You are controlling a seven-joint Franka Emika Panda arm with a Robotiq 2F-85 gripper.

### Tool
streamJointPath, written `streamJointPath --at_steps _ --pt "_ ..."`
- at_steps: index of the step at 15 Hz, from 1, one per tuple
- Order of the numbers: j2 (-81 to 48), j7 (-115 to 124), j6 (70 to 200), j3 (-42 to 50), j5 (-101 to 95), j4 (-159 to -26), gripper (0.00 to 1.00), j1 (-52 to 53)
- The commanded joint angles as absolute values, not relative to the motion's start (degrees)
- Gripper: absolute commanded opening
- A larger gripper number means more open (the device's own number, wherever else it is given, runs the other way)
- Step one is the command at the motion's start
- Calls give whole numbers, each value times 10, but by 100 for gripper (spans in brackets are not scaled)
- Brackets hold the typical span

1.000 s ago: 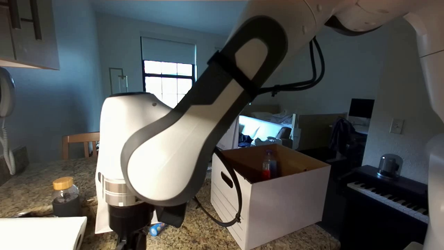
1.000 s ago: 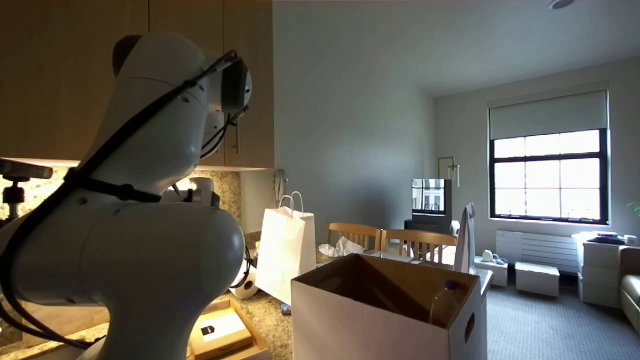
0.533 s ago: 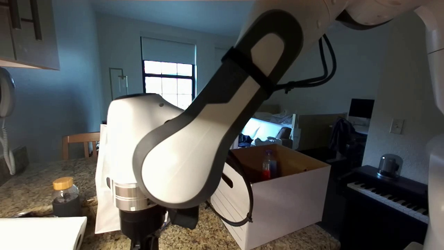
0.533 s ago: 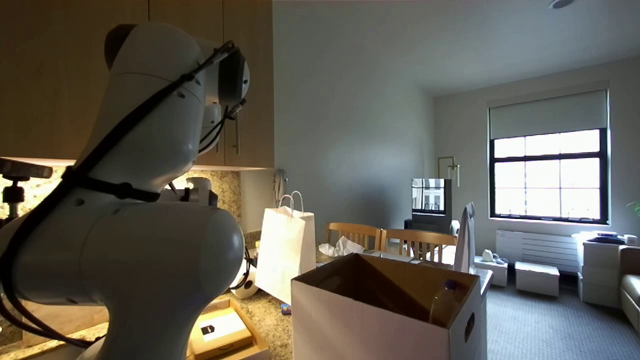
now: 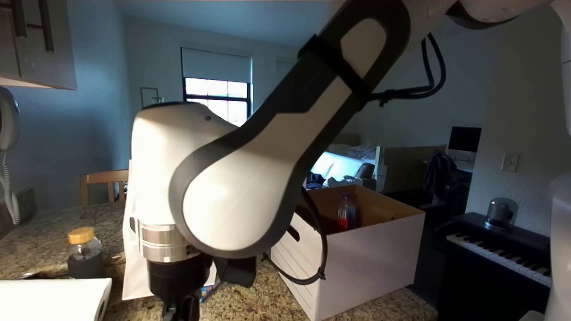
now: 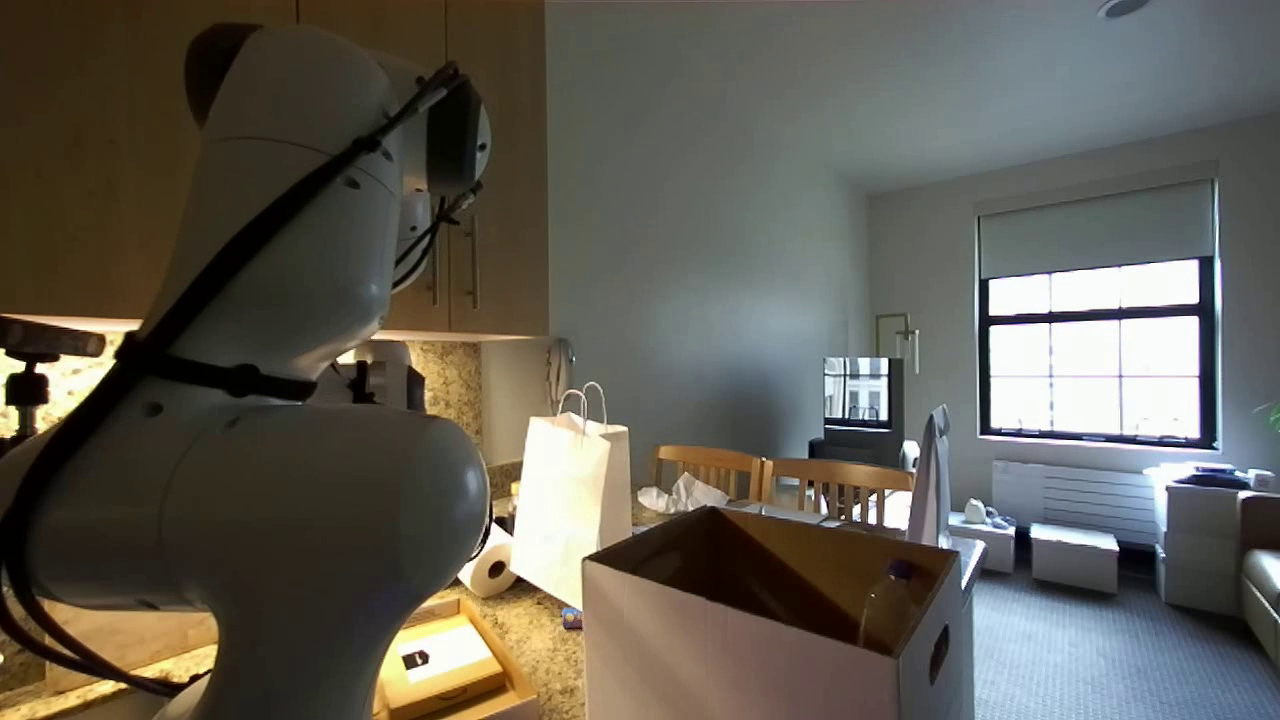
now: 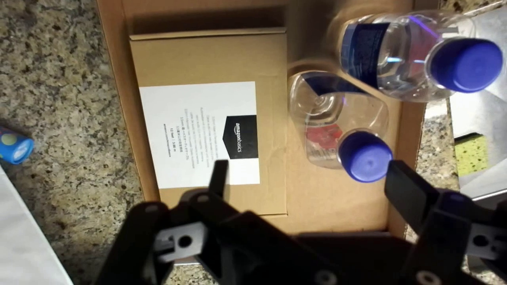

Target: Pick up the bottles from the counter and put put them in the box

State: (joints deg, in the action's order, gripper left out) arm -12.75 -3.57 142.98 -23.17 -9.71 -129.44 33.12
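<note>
A clear blue-capped bottle point(image 7: 344, 122) is in the right half of a shallow cardboard tray point(image 7: 344, 198) in the wrist view, and a second bottle point(image 7: 412, 59) like it is just beyond; both carry red and dark blue, though I can't make out their print. The gripper point(image 7: 305, 170) hangs over the tray with its fingers wide apart, one close by the nearer cap. Left of the bottles lies a flat carton point(image 7: 212, 122) marked "amazonbasics", its smaller lines blurred. The tray sits on the speckled counter point(image 7: 71, 99), with a small blue cylinder point(image 7: 16, 146) to its left. In an exterior view, a third bottle point(image 5: 343, 218), lettered "FIJI", is inside the white box point(image 5: 370, 267).
</note>
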Motion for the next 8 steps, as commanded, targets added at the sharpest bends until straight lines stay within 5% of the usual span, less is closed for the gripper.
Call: streamJointPath --at_steps 1,8 --pt "-100 -30 1406 -253 -80 -1319 100 326" --pt "-143 -35 1391 -271 -78 -1307 100 331"
